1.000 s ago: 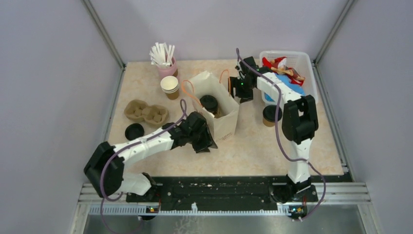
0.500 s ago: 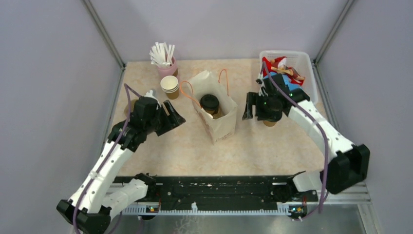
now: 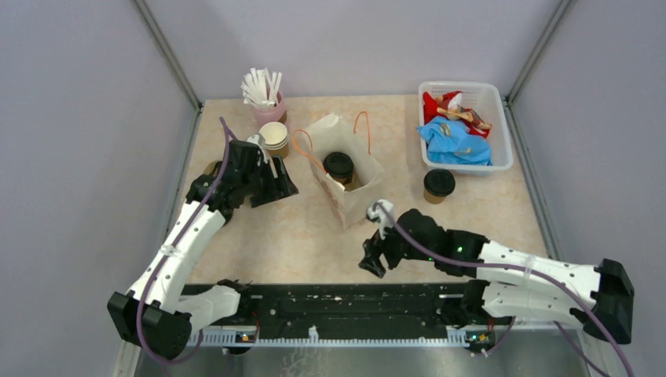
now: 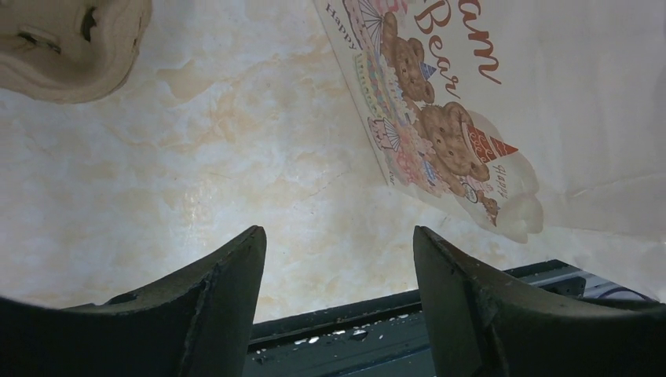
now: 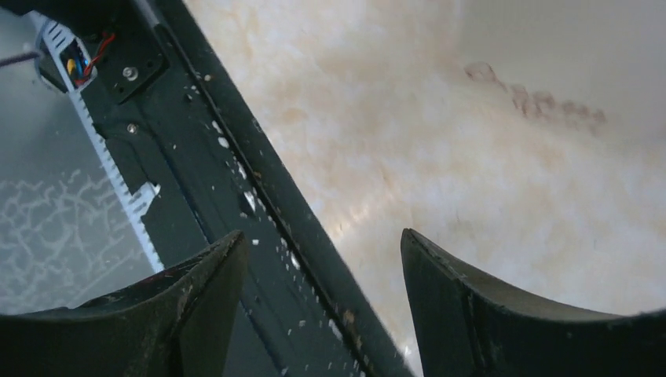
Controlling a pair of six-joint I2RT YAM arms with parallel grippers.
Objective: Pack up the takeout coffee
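Note:
One takeout coffee cup [image 3: 338, 166], brown with a black lid, stands inside the open white paper bag [image 3: 355, 206]. The second lidded cup [image 3: 438, 184] stands on the table right of the bag, below the basket. My left gripper [image 3: 278, 187] is open and empty, left of the bag; in its wrist view [image 4: 338, 243] the bag's bear print [image 4: 455, 141] lies ahead to the right. My right gripper [image 3: 374, 256] is open and empty, low near the table's front edge below the bag, far from the second cup; its wrist view [image 5: 323, 243] shows the table edge and the bag's wall [image 5: 565, 47].
A pink cup of white straws [image 3: 265, 98] and a stack of lidless cups [image 3: 273, 135] stand at the back left. A pulp cup carrier [image 4: 71, 39] lies left, mostly under my left arm. A white basket [image 3: 503, 126] of wrappers sits at the back right. The black base rail [image 5: 236, 196] runs along the front.
My right arm has swung away from the second cup, down to the front of the table below the bag, empty. My left gripper has moved well up and opened wider.

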